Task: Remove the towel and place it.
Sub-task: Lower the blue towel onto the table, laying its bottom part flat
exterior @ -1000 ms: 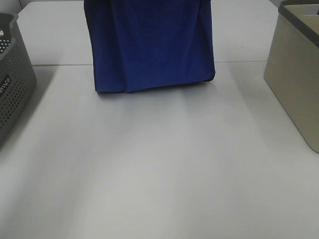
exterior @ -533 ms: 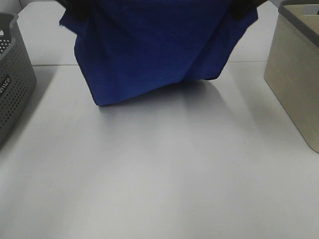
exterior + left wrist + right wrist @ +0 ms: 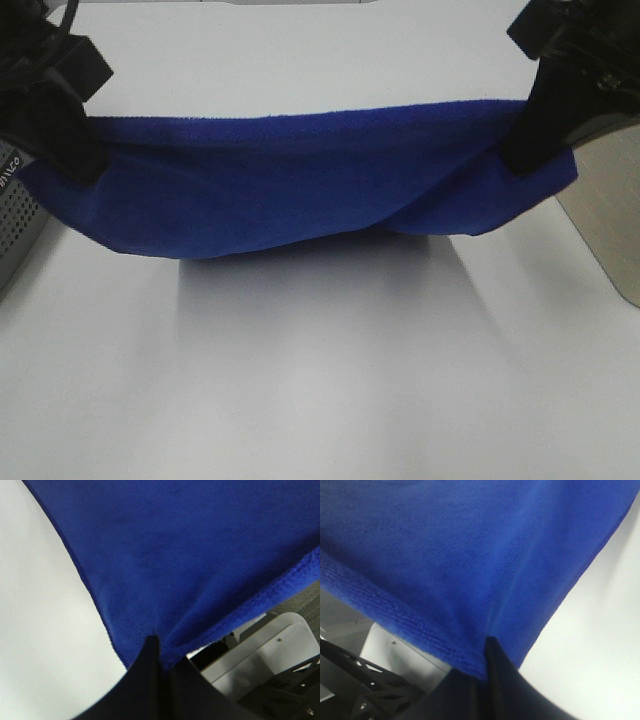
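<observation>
Towel (image 3: 300, 185) spread wide and held up by its two upper corners, long edge running level across the exterior view, middle sagging a little. Hanging over the white table (image 3: 320, 390), with a soft shadow just under the lower hem; cannot tell whether the hem touches the top.

Left gripper (image 3: 85, 160) clamped on the left corner, right gripper (image 3: 520, 160) clamped on the right corner, both black. Same seen up close from the wrists: left fingers (image 3: 145, 680) pinched tight on bunched blue pile at the stitched edge, right fingers (image 3: 495, 675) pressed together on cloth in like manner. Creases fanning out from each pinch.

Grey perforated basket (image 3: 15, 225) at the table's left edge, partly hidden behind the left gripper and the towel's left end. Beige bin (image 3: 610, 220) at the right edge, far corner covered by the towel's right end and the right gripper. Towel thus between the two containers, overlapping both in the exterior view. White metal frame (image 3: 270, 650) visible past the cloth's edge in the left wrist view.
</observation>
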Controlling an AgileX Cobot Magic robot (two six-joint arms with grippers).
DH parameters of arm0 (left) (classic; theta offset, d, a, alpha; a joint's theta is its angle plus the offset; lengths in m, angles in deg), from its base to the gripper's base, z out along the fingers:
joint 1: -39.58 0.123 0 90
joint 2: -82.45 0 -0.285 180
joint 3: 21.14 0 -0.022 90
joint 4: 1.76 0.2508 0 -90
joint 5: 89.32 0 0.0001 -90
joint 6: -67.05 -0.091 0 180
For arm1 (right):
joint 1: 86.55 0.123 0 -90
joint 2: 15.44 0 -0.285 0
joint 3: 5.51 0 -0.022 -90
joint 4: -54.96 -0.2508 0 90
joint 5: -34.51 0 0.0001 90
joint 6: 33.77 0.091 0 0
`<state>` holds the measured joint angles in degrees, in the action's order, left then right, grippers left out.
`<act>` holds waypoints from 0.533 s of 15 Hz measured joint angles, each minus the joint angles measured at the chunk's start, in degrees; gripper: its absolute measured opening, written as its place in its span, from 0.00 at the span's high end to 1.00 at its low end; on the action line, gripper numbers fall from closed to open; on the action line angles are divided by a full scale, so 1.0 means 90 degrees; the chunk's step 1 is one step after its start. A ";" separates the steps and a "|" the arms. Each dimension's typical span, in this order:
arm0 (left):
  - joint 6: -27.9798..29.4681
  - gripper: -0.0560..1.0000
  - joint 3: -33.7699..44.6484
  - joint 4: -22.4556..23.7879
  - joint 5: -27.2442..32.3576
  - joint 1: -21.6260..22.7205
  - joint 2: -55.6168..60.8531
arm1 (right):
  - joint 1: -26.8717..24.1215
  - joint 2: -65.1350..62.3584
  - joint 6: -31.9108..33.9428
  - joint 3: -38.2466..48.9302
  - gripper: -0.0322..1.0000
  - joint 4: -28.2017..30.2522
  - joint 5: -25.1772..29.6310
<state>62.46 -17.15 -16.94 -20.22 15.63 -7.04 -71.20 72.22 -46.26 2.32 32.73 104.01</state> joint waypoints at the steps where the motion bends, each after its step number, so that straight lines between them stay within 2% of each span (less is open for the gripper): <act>1: 0.0045 0.95 0.0127 -0.0051 -0.0006 0.0000 0.0095 | 0.0006 -0.0095 0.0045 0.0153 0.95 -0.0051 -0.0006; 8: 0.0337 0.95 0.2177 -0.1120 -0.0089 -0.0019 0.1248 | 0.0045 -0.0656 0.0159 0.1738 0.95 -0.0401 -0.0013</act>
<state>65.50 2.44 -27.02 -21.02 15.46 4.19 -70.79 66.32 -44.83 17.96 29.12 103.89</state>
